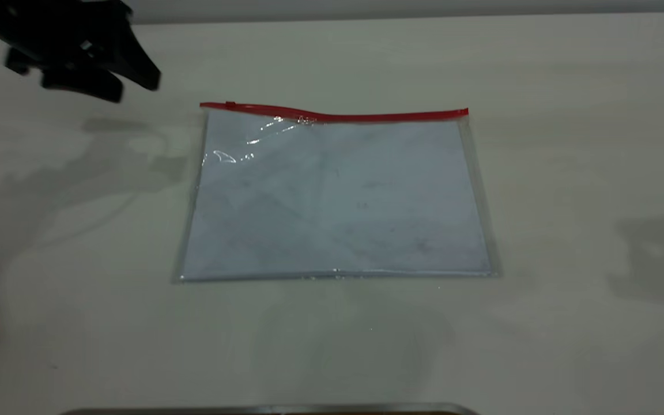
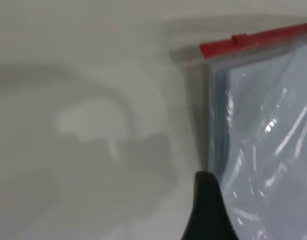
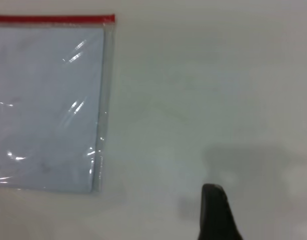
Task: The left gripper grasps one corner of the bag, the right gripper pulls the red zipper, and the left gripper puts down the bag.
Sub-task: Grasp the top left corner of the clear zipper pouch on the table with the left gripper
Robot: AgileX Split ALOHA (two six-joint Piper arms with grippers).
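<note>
The bag (image 1: 338, 202) lies flat on the table, a clear pouch with a pale bluish sheet inside. The red zipper (image 1: 332, 115) runs along its far edge, and the small slider tab (image 1: 230, 105) sits near the left end. My left gripper (image 1: 136, 87) hovers open and empty above the table, left of the bag's corner (image 1: 205, 109) where the red strip ends. In the left wrist view one black finger (image 2: 208, 210) shows beside the bag's side edge, below that corner (image 2: 206, 52). The right wrist view shows one finger (image 3: 216, 212) over bare table, away from the bag's other red corner (image 3: 109, 20).
The pale table (image 1: 568, 173) stretches around the bag on all sides. A thin metallic edge (image 1: 268, 410) lies along the near border of the exterior view. The right arm is out of the exterior view.
</note>
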